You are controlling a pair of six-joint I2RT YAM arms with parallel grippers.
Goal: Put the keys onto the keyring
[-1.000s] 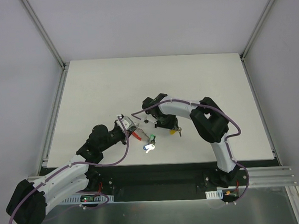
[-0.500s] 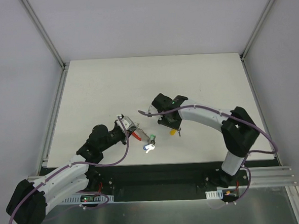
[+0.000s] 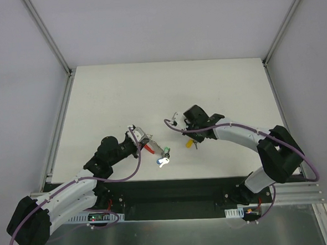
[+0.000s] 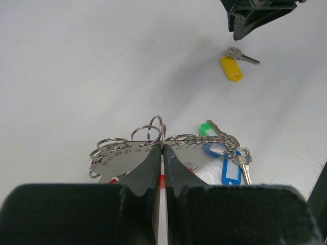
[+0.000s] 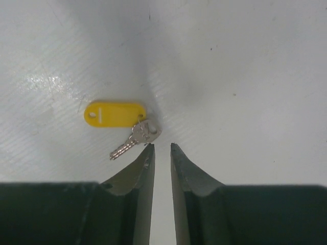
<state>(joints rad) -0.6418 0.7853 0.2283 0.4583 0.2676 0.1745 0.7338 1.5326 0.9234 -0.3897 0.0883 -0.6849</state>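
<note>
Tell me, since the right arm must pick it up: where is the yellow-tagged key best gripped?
Grip the yellow tag across its short width, coming straight down: it lies flat and likely offers more than the thin silver key attached.

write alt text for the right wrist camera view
A small silver metal key joined to a yellow oval plastic tag lies on a white table. Just below it, the right gripper points at the key's head, its two dark fingers slightly apart and holding nothing.
</note>
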